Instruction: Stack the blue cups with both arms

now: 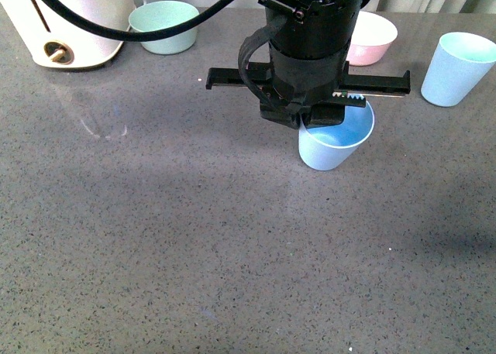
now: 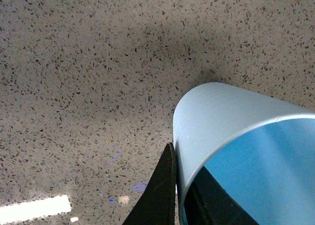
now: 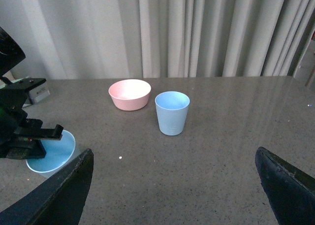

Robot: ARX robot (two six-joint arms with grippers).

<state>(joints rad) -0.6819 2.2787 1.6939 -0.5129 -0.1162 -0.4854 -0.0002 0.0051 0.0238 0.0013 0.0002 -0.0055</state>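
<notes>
My left gripper (image 1: 322,120) is shut on the rim of a pale blue cup (image 1: 335,140) near the middle of the grey table, one finger inside the cup and one outside. In the left wrist view the cup (image 2: 231,131) fills the lower right, its wall pinched between the black fingers (image 2: 160,195). The second blue cup (image 1: 456,69) stands upright at the far right; it also shows in the right wrist view (image 3: 172,112). My right gripper (image 3: 174,185) is open and empty, well short of that cup. The held cup shows there too (image 3: 51,153).
A pink bowl (image 1: 370,38) with a white inside sits behind the left gripper, and shows in the right wrist view (image 3: 130,94). A green bowl (image 1: 164,26) and a cream appliance (image 1: 70,21) stand at the back left. Curtains hang behind the table.
</notes>
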